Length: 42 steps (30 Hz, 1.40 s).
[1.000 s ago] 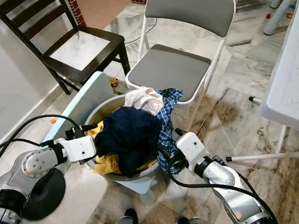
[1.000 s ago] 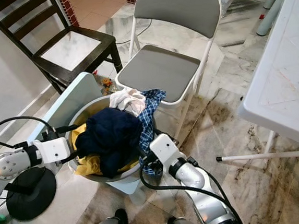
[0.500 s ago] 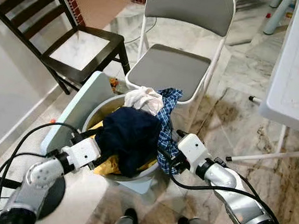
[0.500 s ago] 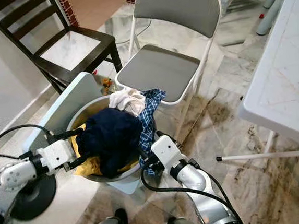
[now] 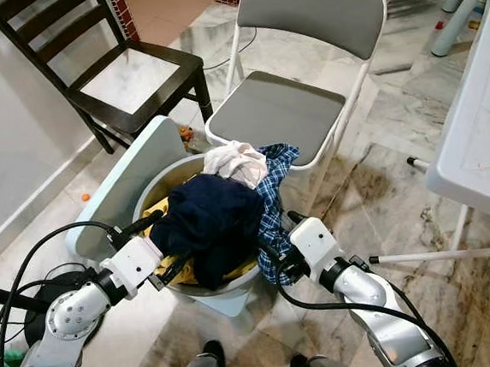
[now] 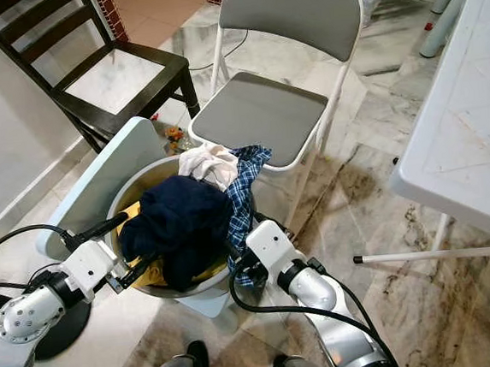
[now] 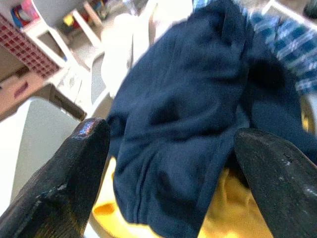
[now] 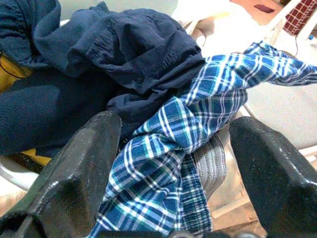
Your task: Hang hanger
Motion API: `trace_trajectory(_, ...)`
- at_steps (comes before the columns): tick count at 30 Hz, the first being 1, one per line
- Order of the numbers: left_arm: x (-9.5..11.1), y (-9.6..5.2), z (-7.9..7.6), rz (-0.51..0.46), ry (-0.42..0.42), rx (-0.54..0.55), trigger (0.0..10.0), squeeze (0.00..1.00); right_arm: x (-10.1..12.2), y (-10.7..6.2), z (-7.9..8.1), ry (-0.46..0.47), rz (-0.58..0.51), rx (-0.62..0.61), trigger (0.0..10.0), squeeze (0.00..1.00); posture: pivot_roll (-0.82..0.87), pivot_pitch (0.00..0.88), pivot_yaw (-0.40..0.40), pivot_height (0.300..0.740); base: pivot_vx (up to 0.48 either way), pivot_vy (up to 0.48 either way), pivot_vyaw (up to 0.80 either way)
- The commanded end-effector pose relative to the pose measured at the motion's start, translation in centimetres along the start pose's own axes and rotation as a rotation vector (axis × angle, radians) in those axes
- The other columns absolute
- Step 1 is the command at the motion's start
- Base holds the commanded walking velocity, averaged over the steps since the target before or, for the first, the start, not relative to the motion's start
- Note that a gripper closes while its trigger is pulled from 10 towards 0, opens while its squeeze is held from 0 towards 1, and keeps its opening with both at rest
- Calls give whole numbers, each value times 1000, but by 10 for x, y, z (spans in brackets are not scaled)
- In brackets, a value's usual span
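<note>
**Both pincers at a heaped laundry basket; no hanger to be made out**

Left eye view: a round basket [image 5: 204, 288] stands on a pale blue plastic chair, piled with a navy garment [image 5: 214, 220], a white cloth [image 5: 236, 163], a checked shirt [image 5: 274, 200] hanging over the rim, and a yellow cloth [image 5: 177, 271] mostly buried under the navy one. The left pincer [image 5: 153, 256] sits at the basket's left rim, its black fingers spread wide against the pile. The right pincer [image 5: 273, 262] is at the right rim; its fingertips are in view, one in front of the checked shirt and one to the right of it. The plastic chair's pale backrest is behind the basket. A grey folding chair [image 5: 282, 111] and a dark wooden chair [image 5: 129, 82] stand beyond; a white table [image 5: 482, 145] is cut off at the right edge.

Right eye view: the same scene. I cannot pick out a hanger anywhere; if one lies in the basket, the clothes cover it.

Left wrist view: two fingers [image 7: 64, 183] stand wide apart, with the navy garment between them and yellow cloth below it. The picture is blurred.

Right wrist view: fingers [image 8: 74, 183] are wide apart, the checked shirt in the gap between them; whether they touch it cannot be told.
</note>
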<state>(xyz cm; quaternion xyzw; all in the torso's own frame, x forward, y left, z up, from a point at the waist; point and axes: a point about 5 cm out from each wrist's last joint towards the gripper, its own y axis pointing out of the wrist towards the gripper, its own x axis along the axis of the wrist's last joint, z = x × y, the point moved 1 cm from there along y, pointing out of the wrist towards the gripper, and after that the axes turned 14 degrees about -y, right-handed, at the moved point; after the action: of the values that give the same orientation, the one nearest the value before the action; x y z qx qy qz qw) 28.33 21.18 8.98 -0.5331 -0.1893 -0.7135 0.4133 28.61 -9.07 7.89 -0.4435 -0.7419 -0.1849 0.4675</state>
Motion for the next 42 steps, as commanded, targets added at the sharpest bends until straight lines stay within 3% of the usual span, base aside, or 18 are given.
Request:
trace_trajectory(1,-12,-7,4,74,0,12,10000,0,-2,-2,6,6,12,25,10000,0,107,284,21,740,0,0,0)
trace_trajectory(12,-25,-3,12,162,-55,66,10000,0,-2,-4,8,10,19,16,10000,0,86,286,30,740,0,0,0)
trace_trajectory(13,-26,-2,13,164,-69,71,2784,0,-3,-4,8,10,20,15,10000,0,85,287,31,740,0,0,0)
trace_trajectory(14,-26,-2,13,164,-69,71,2784,0,-3,-4,8,10,20,15,10000,0,85,287,31,740,0,0,0)
trace_trajectory(15,-26,0,15,165,-77,81,863,0,-3,-5,8,10,21,13,10000,0,81,286,31,740,0,0,0)
trace_trajectory(16,-27,0,17,170,-84,87,0,0,-3,-5,7,10,22,12,10000,0,79,287,32,740,0,0,0)
trace_trajectory(19,-30,1,18,192,-99,94,0,0,-3,-6,7,10,24,9,10000,0,77,285,34,740,0,0,0)
trace_trajectory(28,-48,0,15,260,-248,134,0,0,-3,-4,8,8,29,12,10000,0,83,283,33,740,0,0,0)
trace_trajectory(42,-51,1,13,260,-299,140,0,0,-5,-4,8,10,36,8,10000,0,82,277,37,740,0,0,0)
